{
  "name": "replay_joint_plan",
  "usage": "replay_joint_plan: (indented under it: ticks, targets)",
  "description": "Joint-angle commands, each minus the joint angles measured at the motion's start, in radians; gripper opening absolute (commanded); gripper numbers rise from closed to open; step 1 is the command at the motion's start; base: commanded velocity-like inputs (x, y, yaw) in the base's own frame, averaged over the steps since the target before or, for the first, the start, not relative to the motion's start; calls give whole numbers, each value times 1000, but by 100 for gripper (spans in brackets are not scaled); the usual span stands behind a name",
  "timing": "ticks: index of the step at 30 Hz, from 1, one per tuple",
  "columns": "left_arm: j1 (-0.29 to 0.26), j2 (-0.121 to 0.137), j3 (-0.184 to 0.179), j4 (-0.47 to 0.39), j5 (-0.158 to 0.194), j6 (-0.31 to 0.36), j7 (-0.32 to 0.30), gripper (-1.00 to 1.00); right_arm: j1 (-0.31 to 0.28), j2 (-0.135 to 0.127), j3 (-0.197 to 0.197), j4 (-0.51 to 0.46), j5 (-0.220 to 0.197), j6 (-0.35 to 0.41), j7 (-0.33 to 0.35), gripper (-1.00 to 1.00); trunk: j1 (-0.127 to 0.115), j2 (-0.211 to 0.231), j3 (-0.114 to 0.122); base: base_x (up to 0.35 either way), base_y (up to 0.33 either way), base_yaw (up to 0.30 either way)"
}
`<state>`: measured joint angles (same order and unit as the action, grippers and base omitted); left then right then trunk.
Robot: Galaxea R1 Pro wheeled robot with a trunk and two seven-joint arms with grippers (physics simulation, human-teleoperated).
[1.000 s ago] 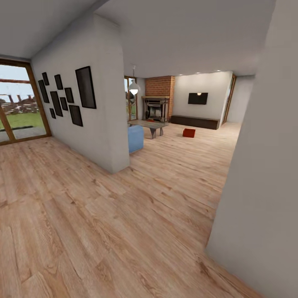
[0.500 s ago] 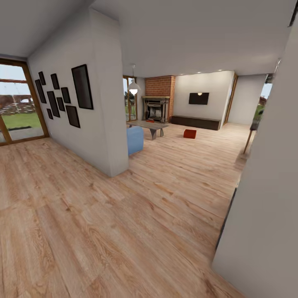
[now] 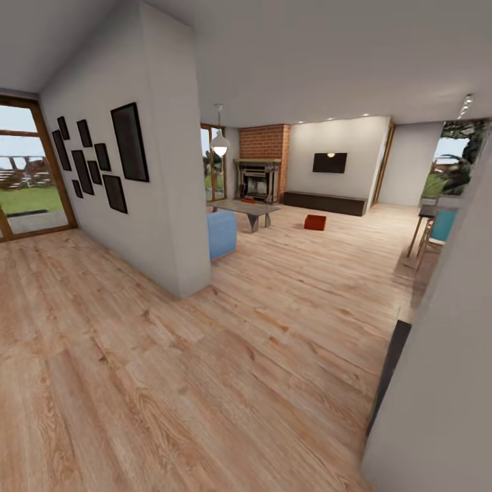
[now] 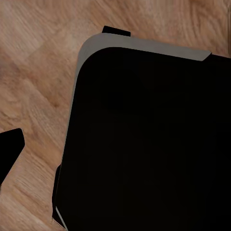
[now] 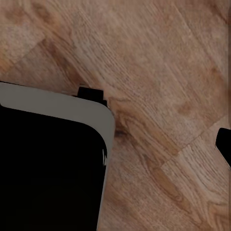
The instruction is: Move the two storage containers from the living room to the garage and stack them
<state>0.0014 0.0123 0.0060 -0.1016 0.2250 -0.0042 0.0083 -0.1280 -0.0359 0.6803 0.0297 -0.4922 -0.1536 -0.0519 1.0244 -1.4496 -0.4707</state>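
One orange-red storage container (image 3: 315,222) sits far ahead on the living room's light wood floor, in front of the long dark cabinet (image 3: 321,201) and below the black TV (image 3: 330,162). A small reddish thing (image 3: 247,200) lies on the grey coffee table (image 3: 249,208) by the brick fireplace (image 3: 263,160); it is too small to identify. Of my left gripper, a single dark fingertip (image 4: 9,151) shows over the wood floor. Of my right gripper, a single dark fingertip (image 5: 224,144) shows at the picture's edge. Nothing is held in either wrist view.
A white partition wall (image 3: 160,205) with black picture frames juts out on the left, with a blue ottoman (image 3: 222,234) behind it. A pale wall (image 3: 444,355) stands close on my right. A table and teal chair (image 3: 441,225) are beyond it. My black base (image 4: 144,134) is below both wrists.
The camera has moved forward and the whole view shifted. The near right wall now covers less, uncovering a window, a table and a teal chair. The container has not moved.
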Motion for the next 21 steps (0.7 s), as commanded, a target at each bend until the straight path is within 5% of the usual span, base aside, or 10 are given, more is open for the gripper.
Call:
replay_joint_plan:
  ticks: [1, 21]
  targets:
    - [0, 0, 0, -1, 5, 0, 1, 100, -1, 1, 8, 2, -8, -5, 0, 100, 1, 0, -1, 323, 0, 0]
    - [0, 0, 0, -2, 5, 0, 1, 100, -1, 1, 8, 2, -8, -5, 0, 100, 1, 0, -1, 324, 0, 0]
